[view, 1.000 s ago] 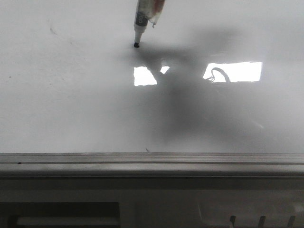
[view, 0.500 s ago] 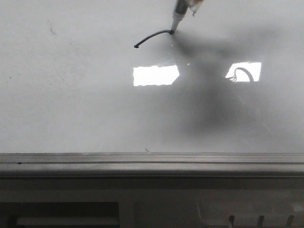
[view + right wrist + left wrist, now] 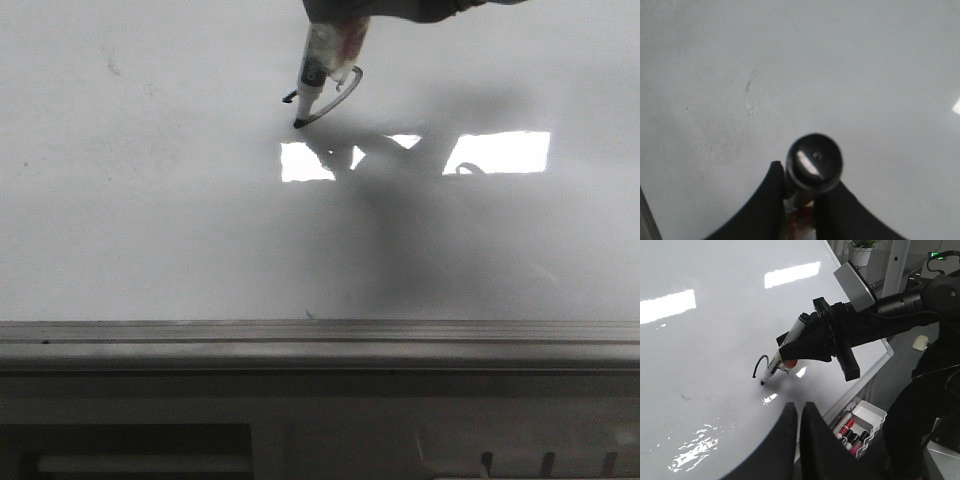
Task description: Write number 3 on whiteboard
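Note:
The whiteboard (image 3: 150, 220) fills the front view. My right gripper (image 3: 345, 12) comes in from the top edge, shut on a marker (image 3: 322, 55) whose tip (image 3: 298, 123) touches the board. Of the number 3 (image 3: 345, 92) only a thin dark curved stroke shows, bending back to the tip. In the left wrist view the right gripper (image 3: 805, 342) holds the marker (image 3: 785, 352) on the board (image 3: 715, 340) beside the stroke (image 3: 757, 362). The right wrist view shows the marker's butt end (image 3: 814, 162) between the fingers (image 3: 772, 200). My left gripper (image 3: 800, 440) is shut and empty, near the board's edge.
A grey metal ledge (image 3: 320, 345) runs along the board's lower edge. A white tray (image 3: 862, 422) with several markers hangs by the board's edge. Bright glare patches (image 3: 500, 152) and the arm's shadow lie on the board. Faint smudges (image 3: 749, 87) mark it.
The marker drew a curve up and to the right, then came back down and left, closing the top bend. The right arm and its shadow moved with it.

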Motion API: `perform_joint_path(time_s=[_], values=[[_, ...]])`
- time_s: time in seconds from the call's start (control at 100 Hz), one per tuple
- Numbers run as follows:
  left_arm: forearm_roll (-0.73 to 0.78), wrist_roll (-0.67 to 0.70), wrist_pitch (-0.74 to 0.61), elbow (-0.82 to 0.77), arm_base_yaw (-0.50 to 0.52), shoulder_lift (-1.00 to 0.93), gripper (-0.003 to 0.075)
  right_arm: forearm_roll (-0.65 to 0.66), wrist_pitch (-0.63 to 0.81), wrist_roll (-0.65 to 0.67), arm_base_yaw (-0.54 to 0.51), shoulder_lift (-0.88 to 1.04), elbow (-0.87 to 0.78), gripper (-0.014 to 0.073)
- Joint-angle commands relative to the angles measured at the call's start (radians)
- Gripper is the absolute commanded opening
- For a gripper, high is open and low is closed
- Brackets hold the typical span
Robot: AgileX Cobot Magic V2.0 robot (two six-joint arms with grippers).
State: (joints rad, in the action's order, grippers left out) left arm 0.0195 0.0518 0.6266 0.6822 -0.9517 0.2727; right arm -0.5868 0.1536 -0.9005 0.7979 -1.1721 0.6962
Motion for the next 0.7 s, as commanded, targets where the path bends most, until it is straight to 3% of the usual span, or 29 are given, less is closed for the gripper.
perform_joint_path(time_s=[0.0,0.28,0.54,0.69], values=[[0.0,0.011,-0.082,0.023,-0.005,0.009,-0.0021,-0.007,0.008,-0.03,-0.056,0.037,-0.01,-0.006],[-0.002,0.011,-0.082,0.023,-0.005,0.009,-0.0021,-0.129,-0.011,-0.03,-0.066,0.133,-0.114,-0.005],[0.017,0.011,-0.084,0.023,-0.005,0.009,-0.0021,-0.175,0.028,-0.03,0.082,-0.024,-0.118,-0.005],[0.02,0.011,-0.084,0.023,-0.005,0.009,-0.0021,-0.175,0.014,-0.03,0.116,0.02,-0.07,-0.005]])
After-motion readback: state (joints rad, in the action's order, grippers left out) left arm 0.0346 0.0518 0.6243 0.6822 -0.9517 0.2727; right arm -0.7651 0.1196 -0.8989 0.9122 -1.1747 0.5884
